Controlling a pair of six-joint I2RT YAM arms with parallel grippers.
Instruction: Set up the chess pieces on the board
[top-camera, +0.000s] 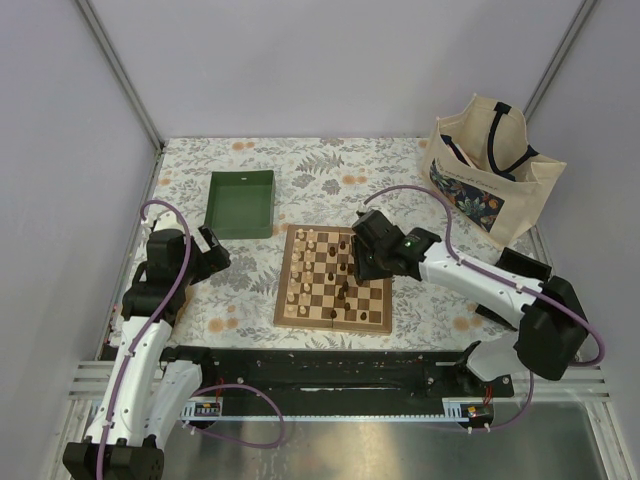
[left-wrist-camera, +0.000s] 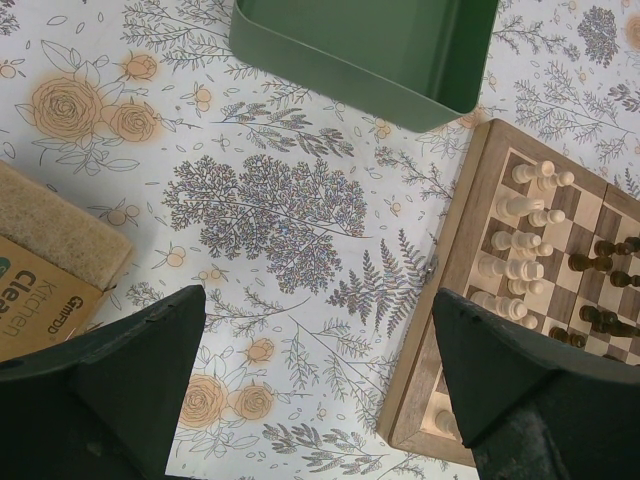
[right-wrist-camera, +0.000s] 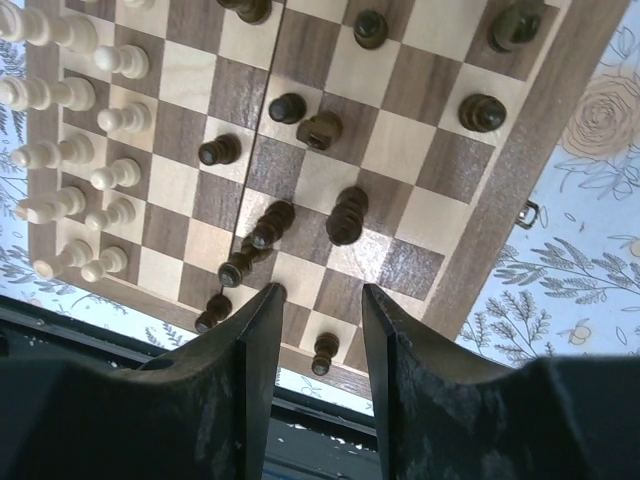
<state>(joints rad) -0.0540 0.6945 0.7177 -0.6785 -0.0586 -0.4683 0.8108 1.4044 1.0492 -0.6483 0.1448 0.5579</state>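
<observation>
Right arm (top-camera: 470, 278) stretched over board (top-camera: 283, 295), fingers (right-wrist-camera: 258, 340) slightly parted, empty

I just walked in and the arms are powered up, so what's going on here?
The right tool hangs open over the board, holding nothing. The pale pieces stand in two rows along one side; the dark pieces are scattered over the rest, not yet lined up. The left tool hangs open over the table beside the board.

plain pale lilac walls (top-camera: 350, 60) enclose a table (top-camera: 300, 160) covered in floral-printed cloth
</observation>
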